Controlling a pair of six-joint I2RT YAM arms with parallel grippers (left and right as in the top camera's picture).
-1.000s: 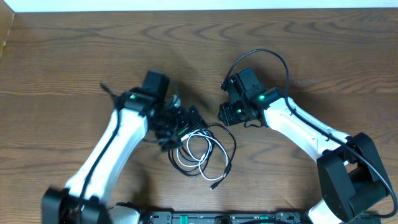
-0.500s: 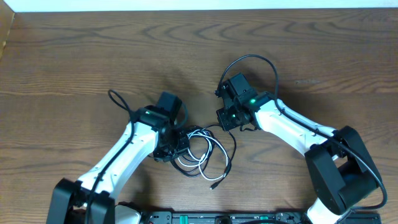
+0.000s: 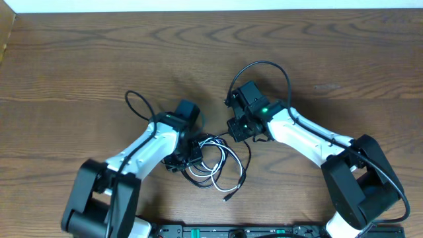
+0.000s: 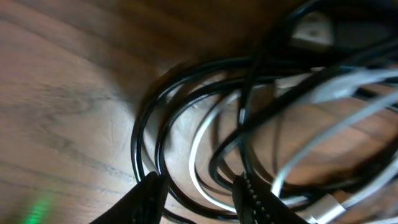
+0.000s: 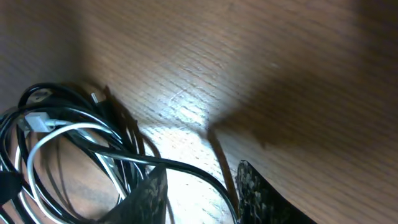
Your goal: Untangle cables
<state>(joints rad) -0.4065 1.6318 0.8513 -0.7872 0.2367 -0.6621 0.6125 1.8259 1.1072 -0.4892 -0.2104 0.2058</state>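
Note:
The cables lie in one tangled coil on the wooden table: a white cable [image 3: 217,166] looped among black cables [image 3: 243,157], with a small plug end [image 3: 228,196] trailing toward the front. My left gripper [image 3: 187,153] is down at the coil's left edge. In the left wrist view its fingers [image 4: 148,198] stand apart, the left gripper [image 4: 198,200] open around black [image 4: 144,127] and white [image 4: 200,140] strands. My right gripper [image 3: 234,128] is at the coil's upper right. In the right wrist view the right gripper [image 5: 202,196] is open, with one black cable [image 5: 186,167] running between its fingers.
Each arm's own thicker black wire arches above it, left [image 3: 135,99] and right [image 3: 264,65]. The table's back edge [image 3: 211,8] runs along the top. A black rail [image 3: 231,232] sits at the front edge.
My left gripper came down and toward the front onto the coil's left edge, and its jaws narrowed from wide open. My right gripper slid slightly left toward the coil. The coil has barely shifted.

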